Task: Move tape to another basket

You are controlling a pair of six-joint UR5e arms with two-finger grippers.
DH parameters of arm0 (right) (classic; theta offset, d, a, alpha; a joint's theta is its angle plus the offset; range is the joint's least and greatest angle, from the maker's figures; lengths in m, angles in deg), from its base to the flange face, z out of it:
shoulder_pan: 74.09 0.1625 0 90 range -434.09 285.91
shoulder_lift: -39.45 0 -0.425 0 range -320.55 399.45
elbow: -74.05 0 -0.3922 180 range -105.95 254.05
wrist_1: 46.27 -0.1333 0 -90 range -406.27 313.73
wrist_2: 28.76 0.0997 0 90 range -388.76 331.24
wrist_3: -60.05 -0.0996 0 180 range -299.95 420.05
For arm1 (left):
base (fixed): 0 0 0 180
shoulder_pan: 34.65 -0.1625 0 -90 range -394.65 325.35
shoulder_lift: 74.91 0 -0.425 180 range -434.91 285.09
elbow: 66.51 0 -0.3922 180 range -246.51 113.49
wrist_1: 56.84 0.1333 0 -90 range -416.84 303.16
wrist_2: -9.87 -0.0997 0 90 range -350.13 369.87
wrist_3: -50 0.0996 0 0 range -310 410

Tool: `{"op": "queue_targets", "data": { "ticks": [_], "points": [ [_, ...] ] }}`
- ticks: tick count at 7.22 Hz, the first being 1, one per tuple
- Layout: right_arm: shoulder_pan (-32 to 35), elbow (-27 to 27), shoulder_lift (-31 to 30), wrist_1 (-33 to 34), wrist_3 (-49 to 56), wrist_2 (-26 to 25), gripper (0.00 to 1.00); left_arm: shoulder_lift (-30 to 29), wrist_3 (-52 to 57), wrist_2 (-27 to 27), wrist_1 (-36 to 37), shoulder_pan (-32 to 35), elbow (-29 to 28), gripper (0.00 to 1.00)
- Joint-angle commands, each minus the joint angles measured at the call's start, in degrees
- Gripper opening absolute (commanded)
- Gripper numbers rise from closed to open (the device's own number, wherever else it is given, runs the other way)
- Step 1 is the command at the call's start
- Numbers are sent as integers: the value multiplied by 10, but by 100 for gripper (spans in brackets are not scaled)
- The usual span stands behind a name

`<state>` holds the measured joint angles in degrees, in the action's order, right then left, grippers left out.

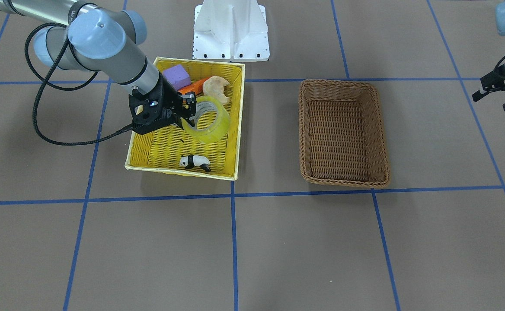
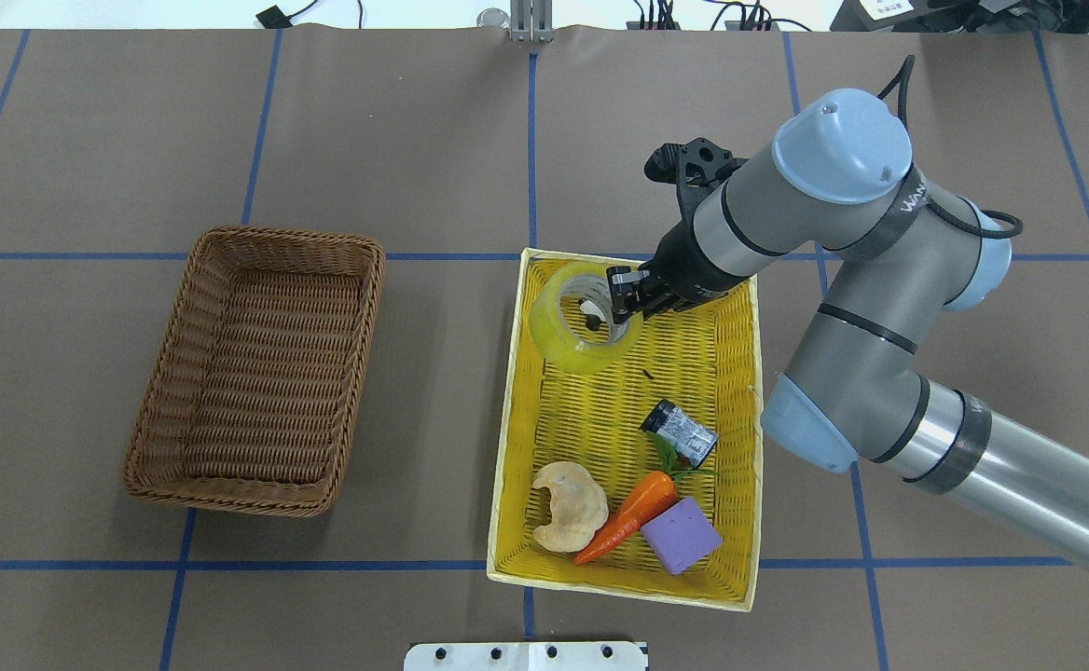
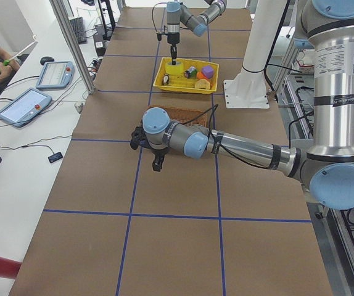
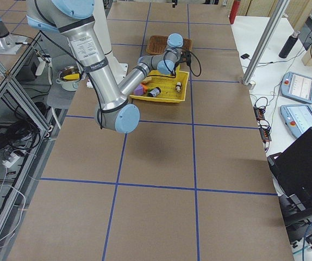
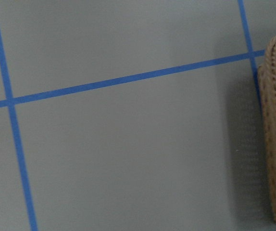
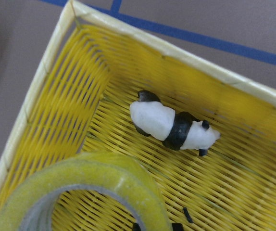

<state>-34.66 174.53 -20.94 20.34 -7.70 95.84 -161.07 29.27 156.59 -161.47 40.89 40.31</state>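
Since the right gripper (image 2: 621, 303) pinches only one wall of the tape (image 2: 580, 354), a quick swing could shake it loose.

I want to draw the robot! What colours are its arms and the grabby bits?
The right arm and left arm are silver-grey tubes with pale blue joint caps. The right end effector and left end effector are black. A black cable loops beside the right arm.

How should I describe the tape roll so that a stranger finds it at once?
Find the bright yellow woven basket, then its half farther from the robot. There the right gripper holds a wide translucent yellowish tape roll, the only hollow ring among solid things.
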Motion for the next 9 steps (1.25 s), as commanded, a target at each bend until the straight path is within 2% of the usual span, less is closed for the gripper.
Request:
{"op": "queue_targets", "data": {
  "ticks": [1, 2, 3, 4, 5, 6, 7, 9],
  "points": [
    [-1, -1, -4, -143, -144, 3, 0, -61, -267, 17, -147, -62, -3, 98],
    [-9, -1, -6, -194, -182, -2, 0, -106, -398, 16, -199, -88, -3, 98],
    [-15, -2, -7, -246, -227, -4, 0, -147, -478, 9, -256, -120, -9, 98],
    [-18, -7, -7, -289, -262, -6, 0, -188, -501, 2, -293, -145, -27, 98],
    [-25, -18, -7, -344, -301, -12, 0, -210, -510, -9, -311, -163, -33, 98],
    [-37, -26, -7, -398, -341, -35, 0, -215, -546, -43, -352, -191, -31, 98],
    [-49, -36, -12, -448, -368, -61, 0, -228, -657, -70, -433, -218, -45, 98],
    [-53, -57, -19, -546, -443, -94, 0, -283, -968, -82, -666, -224, -130, 98]
  ]
}}
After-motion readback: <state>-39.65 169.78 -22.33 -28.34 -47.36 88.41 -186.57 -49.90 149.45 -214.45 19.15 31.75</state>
